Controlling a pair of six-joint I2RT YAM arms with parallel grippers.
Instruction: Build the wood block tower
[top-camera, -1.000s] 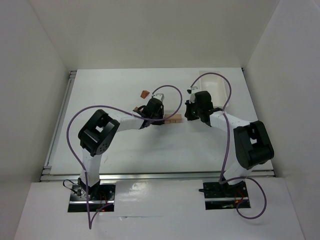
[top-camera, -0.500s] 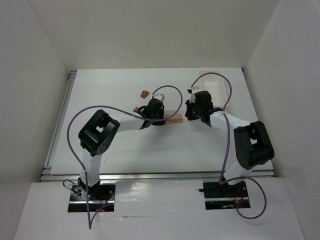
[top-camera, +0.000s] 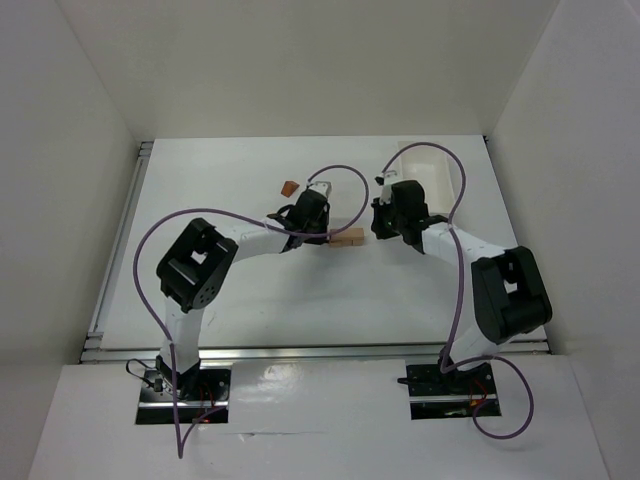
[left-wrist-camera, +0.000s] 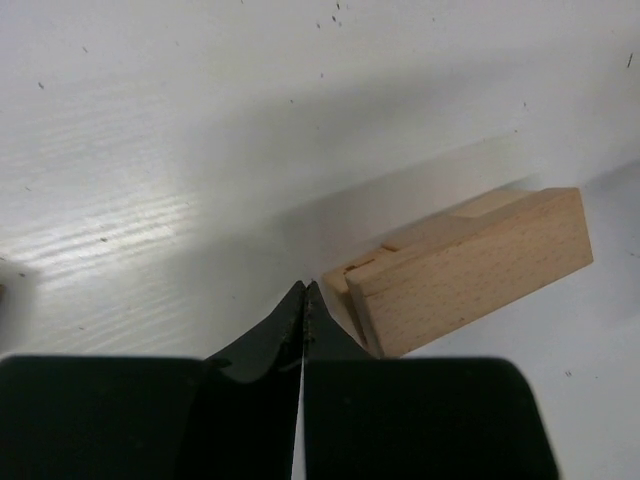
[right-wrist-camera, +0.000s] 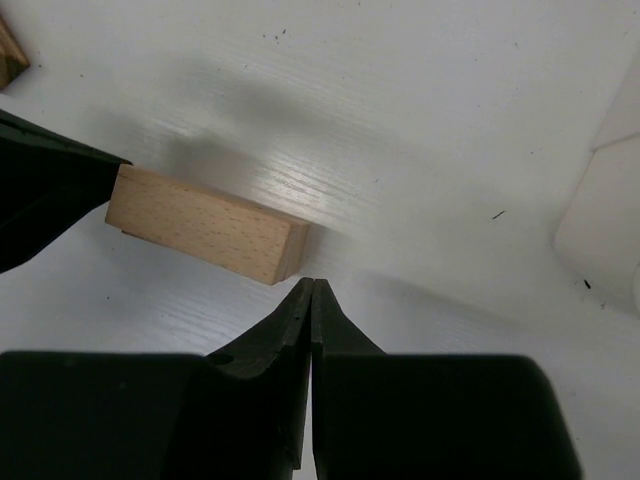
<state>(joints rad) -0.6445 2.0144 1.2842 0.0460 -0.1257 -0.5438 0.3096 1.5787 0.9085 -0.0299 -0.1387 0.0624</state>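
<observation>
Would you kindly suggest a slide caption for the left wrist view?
The shut left gripper sits low beside a corner of the stacked light wooden blocks on the white table.

You have no readable text, label, brand, number or sign on anything in these 3 views.

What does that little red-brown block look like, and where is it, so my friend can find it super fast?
Look down on the white table and find the left claw near the middle. Just past it, toward the back wall and a bit to the left, the reddish-brown block sits all alone. It is darker and redder than the pale tan blocks lying to the right of that claw.
</observation>
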